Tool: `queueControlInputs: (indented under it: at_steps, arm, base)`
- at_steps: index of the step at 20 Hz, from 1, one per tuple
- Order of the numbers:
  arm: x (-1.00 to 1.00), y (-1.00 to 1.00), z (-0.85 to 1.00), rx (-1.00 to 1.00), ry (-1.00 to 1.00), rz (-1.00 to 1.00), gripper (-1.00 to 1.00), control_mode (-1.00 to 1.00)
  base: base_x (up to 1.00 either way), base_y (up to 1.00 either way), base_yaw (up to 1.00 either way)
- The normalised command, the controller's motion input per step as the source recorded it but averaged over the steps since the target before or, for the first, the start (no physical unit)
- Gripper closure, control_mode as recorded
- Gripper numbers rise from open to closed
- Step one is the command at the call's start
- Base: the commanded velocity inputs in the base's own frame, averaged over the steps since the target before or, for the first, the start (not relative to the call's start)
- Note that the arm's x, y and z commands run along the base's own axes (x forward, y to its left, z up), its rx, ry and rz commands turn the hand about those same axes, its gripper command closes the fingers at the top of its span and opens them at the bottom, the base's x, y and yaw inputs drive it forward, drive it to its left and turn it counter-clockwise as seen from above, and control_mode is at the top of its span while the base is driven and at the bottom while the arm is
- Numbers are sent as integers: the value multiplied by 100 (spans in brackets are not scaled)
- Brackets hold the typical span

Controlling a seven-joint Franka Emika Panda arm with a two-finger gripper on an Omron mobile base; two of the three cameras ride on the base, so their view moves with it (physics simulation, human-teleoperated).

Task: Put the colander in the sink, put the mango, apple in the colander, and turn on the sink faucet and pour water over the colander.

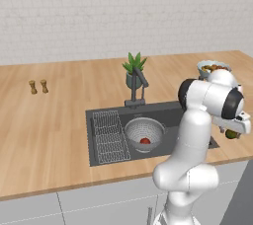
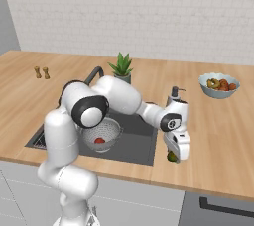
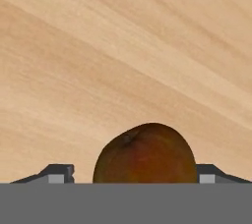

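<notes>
One mango (image 3: 145, 153) at bottom centre of the hand view, between the two dark fingertips (image 3: 59, 173) of the gripper (image 2: 173, 156), jaws spread and flanking it, contact unclear, one apple (image 1: 145, 140) inside one colander (image 1: 144, 133) in the sink (image 1: 104, 120) at frame centre, one faucet (image 1: 136, 91) behind, one fruit bowl (image 2: 219, 85) upper right, two small shakers (image 1: 38, 87) upper left.

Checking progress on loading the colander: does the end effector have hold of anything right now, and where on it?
No, it holds nothing. The mango sits between the end effector's fingertips on the counter, but a clear gap shows on the left side.
</notes>
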Motion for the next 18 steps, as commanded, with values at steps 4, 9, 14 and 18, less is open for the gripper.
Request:
queueControlInputs:
  at_steps: [4, 9, 14, 18]
  arm:
    - [-1, -1, -25, 0, -1, 0, 100, -100]
    - [-33, 0, -5, 0, -14, 2, 100, -100]
    - [-32, 16, 54, 11, -15, 14, 100, -100]
    - [-2, 71, 73, 4, 0, 34, 100, -100]
  base:
    - [0, 0, 0]
    - [0, 0, 0]
    - [0, 0, 0]
    - [0, 0, 0]
